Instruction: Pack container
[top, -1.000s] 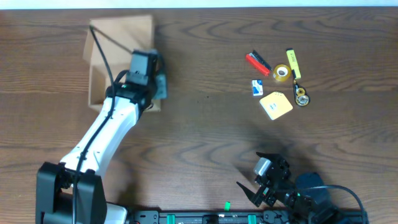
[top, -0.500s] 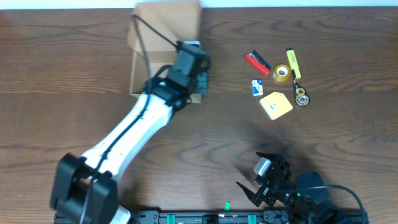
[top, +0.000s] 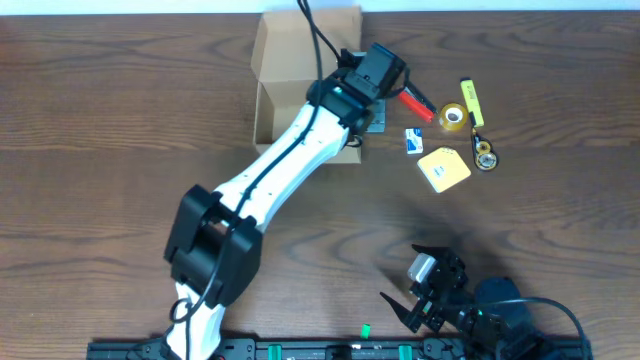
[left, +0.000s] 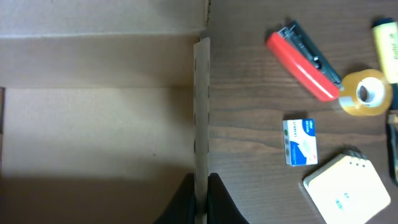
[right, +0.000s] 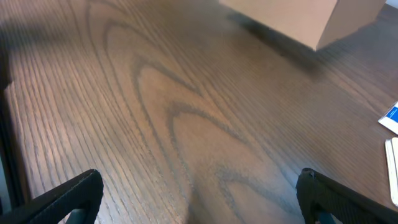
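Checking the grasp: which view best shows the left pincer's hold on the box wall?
Left wrist: the left pincer straddles the container wall, one finger each side, close up. Overhead: the left arm covers the contact. Right wrist: only a far container corner, no pincer on it.

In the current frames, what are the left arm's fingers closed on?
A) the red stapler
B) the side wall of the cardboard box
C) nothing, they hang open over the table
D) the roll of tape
B: in the left wrist view the left fingers pinch the thin side wall of the container from both sides, while the red stapler and tape roll lie apart from them.
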